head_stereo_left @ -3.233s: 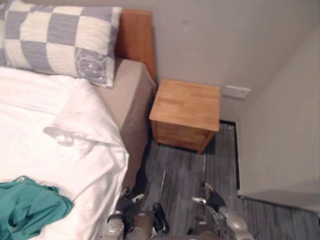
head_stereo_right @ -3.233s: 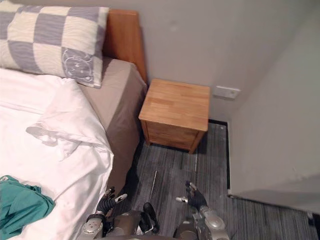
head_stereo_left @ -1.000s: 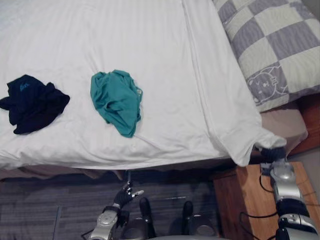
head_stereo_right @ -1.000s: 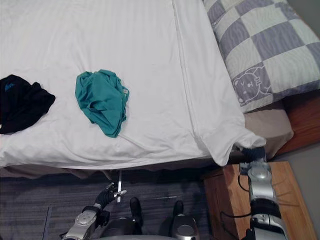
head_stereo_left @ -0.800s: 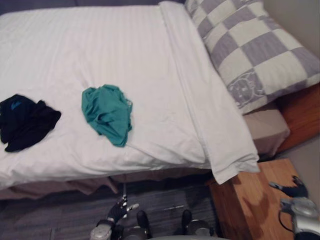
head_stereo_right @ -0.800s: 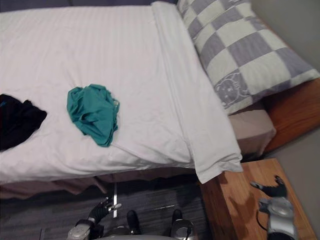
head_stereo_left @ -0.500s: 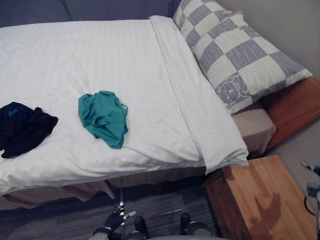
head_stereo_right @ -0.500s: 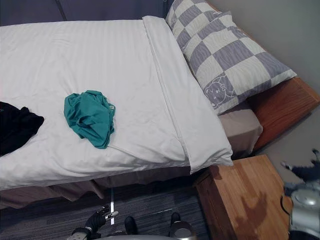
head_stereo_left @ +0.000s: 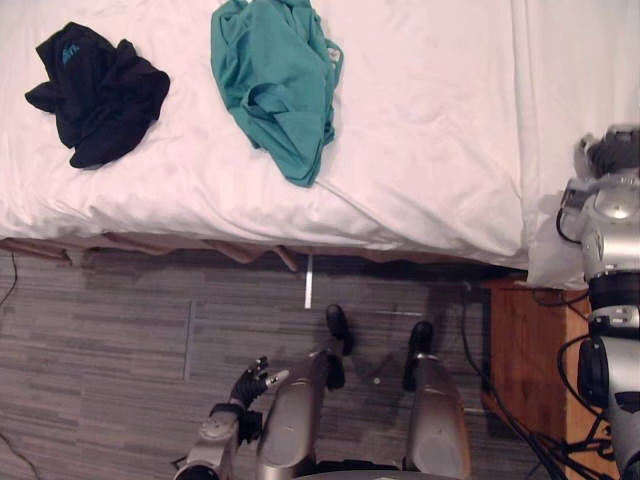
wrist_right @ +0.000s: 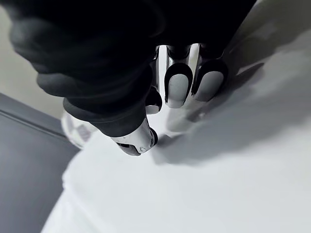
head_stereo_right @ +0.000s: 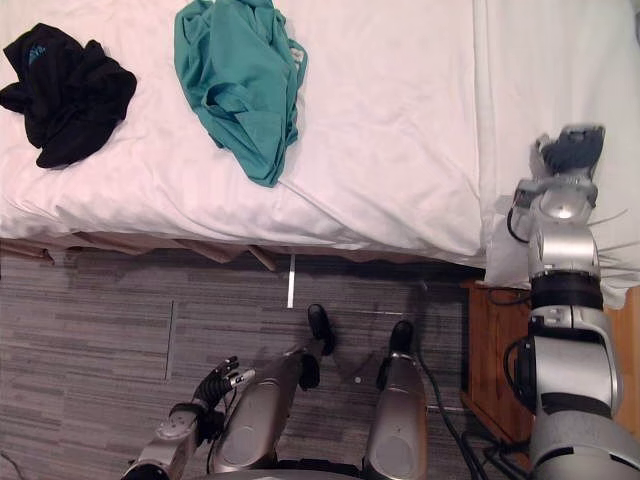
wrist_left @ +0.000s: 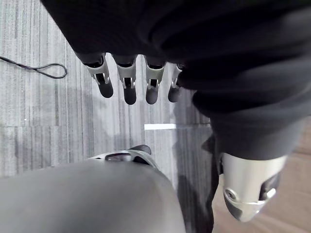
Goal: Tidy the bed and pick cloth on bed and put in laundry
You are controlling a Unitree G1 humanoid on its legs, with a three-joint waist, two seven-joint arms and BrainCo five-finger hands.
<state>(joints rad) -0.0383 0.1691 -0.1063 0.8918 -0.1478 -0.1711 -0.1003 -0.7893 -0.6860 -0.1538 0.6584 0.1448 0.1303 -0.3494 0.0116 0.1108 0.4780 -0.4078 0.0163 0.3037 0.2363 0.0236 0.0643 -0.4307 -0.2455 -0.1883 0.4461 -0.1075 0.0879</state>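
The duvet [head_stereo_left: 430, 150] covers the bed, and its near edge runs straight across above an open grey floor [head_stereo_left: 100, 340]. On the floor a short white strip [head_stereo_left: 308, 293] lies just below that edge. At the right a wooden nightstand [head_stereo_left: 520, 340] stands close against the bed, narrowing the room there, and the duvet's corner hangs beside it. The right hand [head_stereo_right: 565, 150] hovers at that corner; its fingers [wrist_right: 177, 87] and thumb are empty above the white fabric. The teal cloth [head_stereo_left: 275, 85] lies crumpled on the duvet, its lower tip near the edge. The black cloth [head_stereo_left: 95, 95] lies to its left, apart. The left hand [head_stereo_left: 248, 385] hangs low over the floor, fingers relaxed and empty.
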